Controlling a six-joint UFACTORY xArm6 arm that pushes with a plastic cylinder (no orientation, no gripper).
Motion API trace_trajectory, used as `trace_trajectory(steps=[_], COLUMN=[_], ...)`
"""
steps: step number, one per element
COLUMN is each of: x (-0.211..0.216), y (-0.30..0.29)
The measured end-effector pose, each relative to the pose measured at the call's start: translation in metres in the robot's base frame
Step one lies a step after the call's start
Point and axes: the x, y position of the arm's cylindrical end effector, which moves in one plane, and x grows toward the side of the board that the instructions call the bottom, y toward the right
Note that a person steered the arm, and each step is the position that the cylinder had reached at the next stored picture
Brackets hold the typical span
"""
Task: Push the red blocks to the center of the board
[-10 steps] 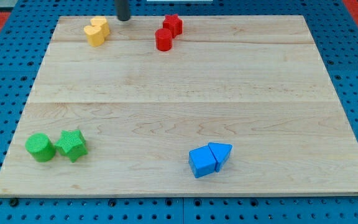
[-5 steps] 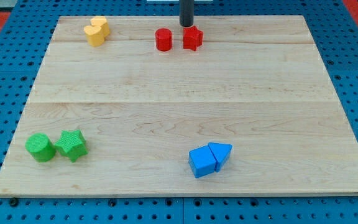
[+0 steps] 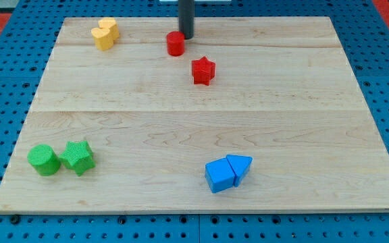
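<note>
A red cylinder [image 3: 175,44] stands near the board's top edge, a little left of the middle. A red star block [image 3: 203,70] lies below and to the right of it, apart from it. My tip [image 3: 186,37] is at the top of the view, just above and right of the red cylinder, touching or almost touching it. The rod runs up out of the view.
Two yellow blocks [image 3: 105,33] sit together at the top left. A green cylinder [image 3: 43,160] and a green star [image 3: 78,157] are at the bottom left. A blue cube [image 3: 220,175] and a blue triangle [image 3: 240,166] touch at the bottom middle. The wooden board [image 3: 194,121] lies on a blue pegboard.
The red star has slid down and towards the board's middle. My tip has moved from the star's top left over to the red cylinder's upper right.
</note>
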Motion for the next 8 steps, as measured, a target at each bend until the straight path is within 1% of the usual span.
trace_trajectory(steps=[1,2,3,4,5,6,7,8], x=[0.056,0.081,0.039,0.079,0.121,0.076,0.050,0.073], y=[0.001,0.004,0.034,0.069,0.056,0.058,-0.004,-0.039])
